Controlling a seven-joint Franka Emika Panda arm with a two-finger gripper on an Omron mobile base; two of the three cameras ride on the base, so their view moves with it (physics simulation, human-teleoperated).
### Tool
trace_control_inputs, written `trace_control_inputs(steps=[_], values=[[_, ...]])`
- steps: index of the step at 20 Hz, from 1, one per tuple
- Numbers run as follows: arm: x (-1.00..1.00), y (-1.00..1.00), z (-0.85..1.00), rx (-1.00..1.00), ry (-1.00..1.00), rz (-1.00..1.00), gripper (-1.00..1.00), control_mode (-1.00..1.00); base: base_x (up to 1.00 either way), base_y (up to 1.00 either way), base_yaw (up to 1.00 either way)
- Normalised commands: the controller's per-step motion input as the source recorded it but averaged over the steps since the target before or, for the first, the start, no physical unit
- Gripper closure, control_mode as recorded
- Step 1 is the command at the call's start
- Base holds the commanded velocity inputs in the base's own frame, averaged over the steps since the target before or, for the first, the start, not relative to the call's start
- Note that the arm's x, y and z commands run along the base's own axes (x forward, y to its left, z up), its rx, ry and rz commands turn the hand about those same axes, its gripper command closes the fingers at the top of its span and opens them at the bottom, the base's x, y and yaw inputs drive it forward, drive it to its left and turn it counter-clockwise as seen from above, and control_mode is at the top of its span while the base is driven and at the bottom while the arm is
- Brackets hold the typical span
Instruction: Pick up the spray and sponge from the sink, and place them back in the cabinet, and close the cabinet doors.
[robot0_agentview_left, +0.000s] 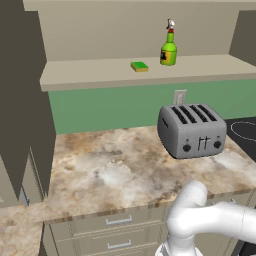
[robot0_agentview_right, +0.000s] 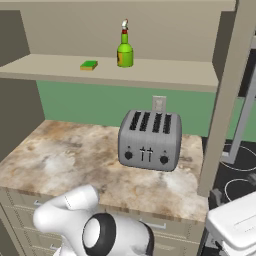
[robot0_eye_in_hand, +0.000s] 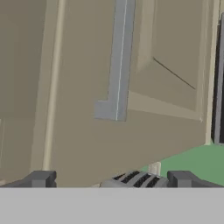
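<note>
From the hand view I saw my gripper with its fingers spread wide and nothing between them, pointed close at a beige panelled cabinet door with its slim silver handle running up the middle of the picture. Just past the fingertips the slotted top of the toaster peeked in, with a patch of green wall beside it. Looking from the base cameras, I could see the toaster standing on the marbled counter, in front of a wall outlet. Above it the cabinet stood open, its doors swung out to both sides. On its shelf the spray stood upright, and the sponge lay flat just beside it, a little apart and nearer the shelf's front edge. Both were well above the toaster. Below the counter edge I noted the drawers with short horizontal handles, and a dark stovetop off to the right of the counter.
</note>
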Motion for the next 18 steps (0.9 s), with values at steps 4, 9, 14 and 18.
trace_control_inputs(steps=[4, 9, 14, 18], values=[[0.21, 0.00, 0.00, 0.00, 0.00, 0.10, -1.00, -1.00, 0.00, 0.00, 0.00], [0.23, 0.00, 0.00, 0.00, 0.00, 0.05, -1.00, -1.00, 0.00, 0.00, 0.00], [0.26, 0.00, 0.05, 0.00, 0.00, 0.01, -1.00, -1.00, 0.00, 0.00, 0.00], [0.26, 0.00, 0.03, 0.00, 0.00, 0.00, -1.00, -1.00, 0.00, 0.00, 0.00]])
